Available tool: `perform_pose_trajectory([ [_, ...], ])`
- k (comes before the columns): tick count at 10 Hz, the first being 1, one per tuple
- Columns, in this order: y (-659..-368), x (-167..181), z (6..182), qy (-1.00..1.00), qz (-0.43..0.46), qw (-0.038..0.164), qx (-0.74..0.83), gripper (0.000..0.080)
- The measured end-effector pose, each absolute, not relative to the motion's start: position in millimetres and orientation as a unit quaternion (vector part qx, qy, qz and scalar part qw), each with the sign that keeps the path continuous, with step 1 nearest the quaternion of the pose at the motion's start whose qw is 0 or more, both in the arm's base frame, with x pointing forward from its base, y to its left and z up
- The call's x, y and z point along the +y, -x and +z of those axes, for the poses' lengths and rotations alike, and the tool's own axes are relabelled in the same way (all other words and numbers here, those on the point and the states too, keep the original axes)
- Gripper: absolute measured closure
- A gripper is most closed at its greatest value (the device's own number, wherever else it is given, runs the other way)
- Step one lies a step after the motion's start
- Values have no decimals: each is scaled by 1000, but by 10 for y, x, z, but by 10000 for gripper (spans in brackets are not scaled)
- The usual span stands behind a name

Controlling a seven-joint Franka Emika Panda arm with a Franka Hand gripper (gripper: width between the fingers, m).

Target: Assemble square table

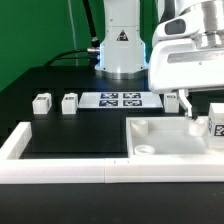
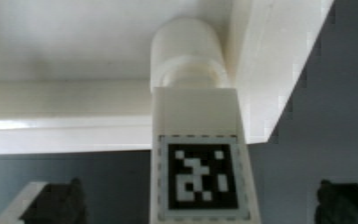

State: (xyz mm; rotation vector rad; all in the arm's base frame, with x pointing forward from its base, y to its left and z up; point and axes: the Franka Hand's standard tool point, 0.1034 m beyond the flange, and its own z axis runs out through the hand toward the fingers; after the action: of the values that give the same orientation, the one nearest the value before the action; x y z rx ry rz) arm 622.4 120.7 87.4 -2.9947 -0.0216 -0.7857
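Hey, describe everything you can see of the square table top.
The square table top is white, plastic-looking and tray-like, with a raised rim and round sockets in the corners. It lies flat on the black table at the exterior view's right, beside the white border rail. In the wrist view a tagged white leg meets its corner.

A green wall fills the upper left of the frame. A thin dark cord runs across it. Below the wall lies a black table, flat and dull. A white rail runs along the bottom of the frame. The light is bright and even.
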Motion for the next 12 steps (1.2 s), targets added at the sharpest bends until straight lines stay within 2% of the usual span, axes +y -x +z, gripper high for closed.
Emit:
perform_pose_trajectory([
  [2,-6382,1190,972,974,-227,23,-2,150],
  [6,-6365,1127,863,994,-107,23,7,150],
  [9,-6322,1076,875,999,-14,24,16,150],
  [10,-6352,1077,880,999,-23,25,21,150],
  [12,-6350,1077,874,999,-23,25,29,427],
])
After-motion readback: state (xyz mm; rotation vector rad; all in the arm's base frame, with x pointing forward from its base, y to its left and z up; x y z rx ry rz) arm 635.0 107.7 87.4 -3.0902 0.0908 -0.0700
